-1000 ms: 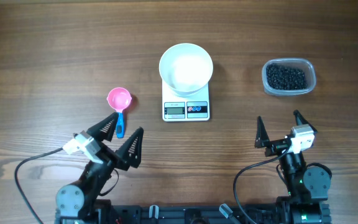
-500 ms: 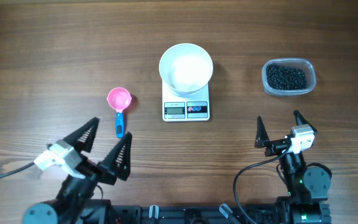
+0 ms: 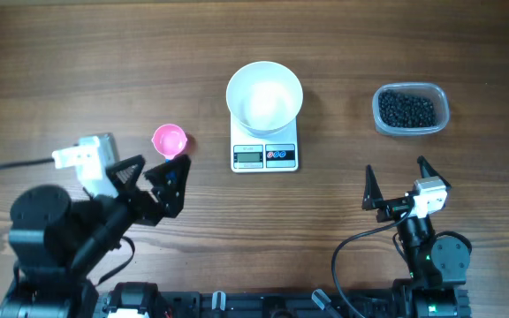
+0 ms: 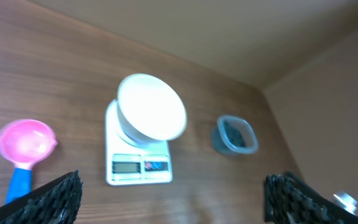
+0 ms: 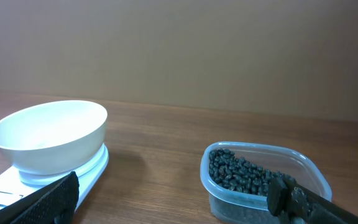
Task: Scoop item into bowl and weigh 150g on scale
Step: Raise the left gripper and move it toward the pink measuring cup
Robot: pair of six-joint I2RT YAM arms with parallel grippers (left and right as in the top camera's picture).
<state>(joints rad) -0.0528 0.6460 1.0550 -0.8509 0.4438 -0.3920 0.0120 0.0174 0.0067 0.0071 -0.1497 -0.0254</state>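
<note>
Wood-grain tabletop carries the whole job, and the item [image 3: 406,109], a dark heap of small round pellets, sits in a clear plastic tub [image 3: 443,99] at the far right, none of it yet moved. At the centre the white bowl [image 3: 264,95] rests on the scale [image 3: 264,155] and looks empty; the display is too small to read. Left of the scale lies a pink scoop [image 3: 170,140], its blue handle [image 4: 18,183] pointing toward the robot. The left gripper [image 3: 151,177] hangs over that handle with its jaws spread wide and nothing in them, but it is rising and tilting up, away from the scoop. To pick up the scoop well, the jaws should straddle the handle across its narrow width, low and midway along it, then close squarely so the cup stays level rather than rolling. A grip too near the cup would likely foul the tub wall later. The right gripper [image 3: 396,172] waits well below the tub, also spread and empty, and could steady the tub during scooping.
</note>
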